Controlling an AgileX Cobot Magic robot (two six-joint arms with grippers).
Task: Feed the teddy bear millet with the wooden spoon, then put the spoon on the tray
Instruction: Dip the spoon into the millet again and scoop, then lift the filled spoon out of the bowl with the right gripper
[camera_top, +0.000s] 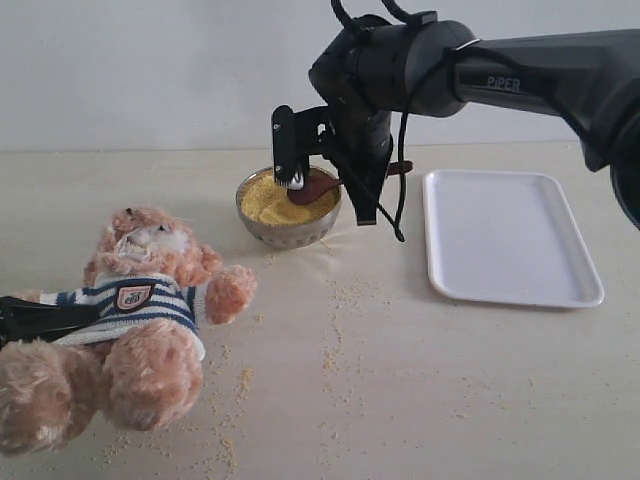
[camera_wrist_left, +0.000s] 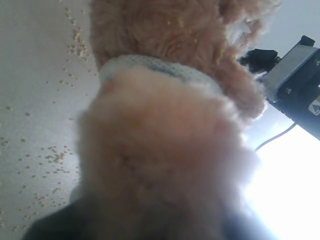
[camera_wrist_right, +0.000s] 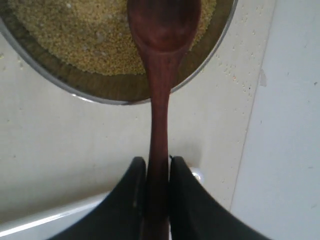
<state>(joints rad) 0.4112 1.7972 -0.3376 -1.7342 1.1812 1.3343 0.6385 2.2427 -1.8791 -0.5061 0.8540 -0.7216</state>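
Over the tray-side rim of the steel bowl, I hold the wooden spoon, dark and glossy, right fingers clamped on its handle, its oval above the millet. Open desk separates the bowl from the tray. The teddy bear lies apart; the left fingers grip it.

A: Where is the teddy bear found?
B: It is laid on its back at the table's near left corner.
A: And the millet?
B: It is heaped in the bowl set toward the far edge, behind the bear and to its right. The wooden spoon is held over it, handle toward the tray, which is set right of the bowl, apart from it.
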